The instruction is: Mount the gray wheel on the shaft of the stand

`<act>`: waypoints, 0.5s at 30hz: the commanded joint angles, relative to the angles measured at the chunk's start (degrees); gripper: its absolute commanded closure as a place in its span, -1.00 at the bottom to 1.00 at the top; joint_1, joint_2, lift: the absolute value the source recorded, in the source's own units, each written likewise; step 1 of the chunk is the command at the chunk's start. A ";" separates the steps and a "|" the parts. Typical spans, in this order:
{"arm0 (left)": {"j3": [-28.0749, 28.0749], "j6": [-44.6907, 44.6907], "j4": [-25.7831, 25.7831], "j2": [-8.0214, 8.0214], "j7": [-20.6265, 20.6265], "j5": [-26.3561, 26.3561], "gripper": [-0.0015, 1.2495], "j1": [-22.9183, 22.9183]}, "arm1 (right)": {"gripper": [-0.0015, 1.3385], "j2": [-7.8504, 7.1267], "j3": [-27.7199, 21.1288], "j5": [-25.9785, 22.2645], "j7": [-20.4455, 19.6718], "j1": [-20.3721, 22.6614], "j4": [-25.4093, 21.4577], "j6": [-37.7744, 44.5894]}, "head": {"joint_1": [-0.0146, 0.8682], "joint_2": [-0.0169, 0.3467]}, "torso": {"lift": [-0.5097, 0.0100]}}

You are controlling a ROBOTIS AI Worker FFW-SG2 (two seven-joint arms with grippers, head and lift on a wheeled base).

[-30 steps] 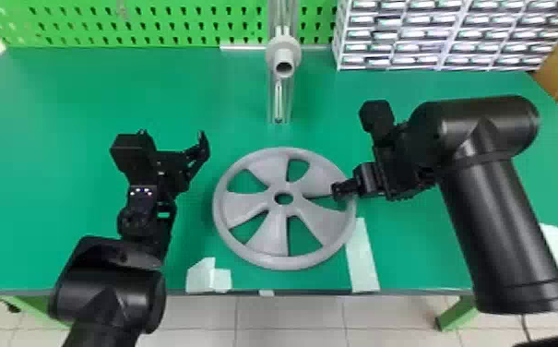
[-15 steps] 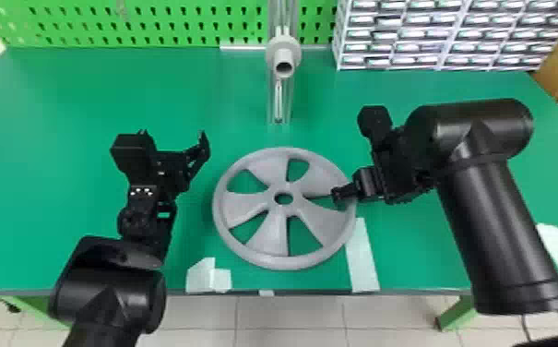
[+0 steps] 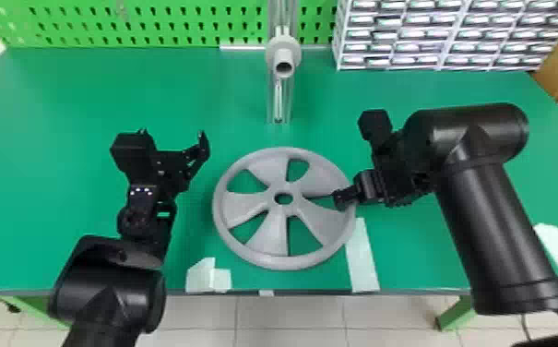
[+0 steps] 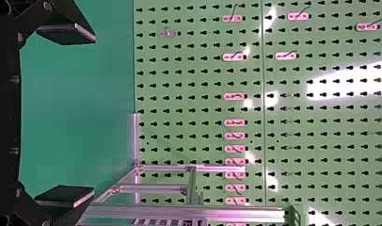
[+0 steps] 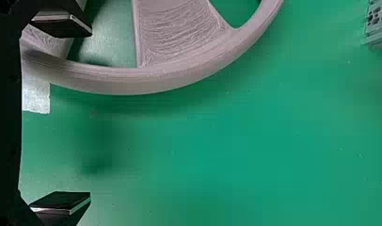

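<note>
The gray wheel (image 3: 264,240) lies flat on the green table in the head view. Behind it stands the stand (image 3: 278,104), its light gray shaft (image 3: 284,60) facing forward. My right gripper (image 3: 344,198) is at the wheel's right rim, one finger over the rim. In the right wrist view that gripper (image 5: 69,115) is spread open, with the wheel rim (image 5: 132,81) near one finger and table beyond the other. My left gripper (image 3: 176,143) waits left of the wheel in the head view; in the left wrist view the gripper (image 4: 71,117) is open, holding nothing.
The table (image 3: 61,101) has pieces of pale tape (image 3: 362,258) by its front edge. A green pegboard (image 3: 153,23) rises along the back, and a rack of small drawers (image 3: 448,37) stands at the back right. The stand's metal frame (image 4: 189,213) crosses the left wrist view.
The right arm has shifted very slightly, its gripper staying at the wheel's right rim. The left arm and the wheel have kept their places.
</note>
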 commanded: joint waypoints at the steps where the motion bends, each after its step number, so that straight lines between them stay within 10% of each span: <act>1: 0.03 0.00 0.00 0.00 0.00 0.00 -0.76 0.00 | -0.88 0.00 -0.23 0.15 0.00 0.00 0.62 -0.48 | 0.99 -0.62 | 0.57; 15: -0.06 0.00 0.00 -0.09 0.00 0.00 -0.76 -0.09 | -0.88 0.00 -1.46 0.86 0.00 -0.09 1.15 -1.27 | 0.99 -0.62 | 0.57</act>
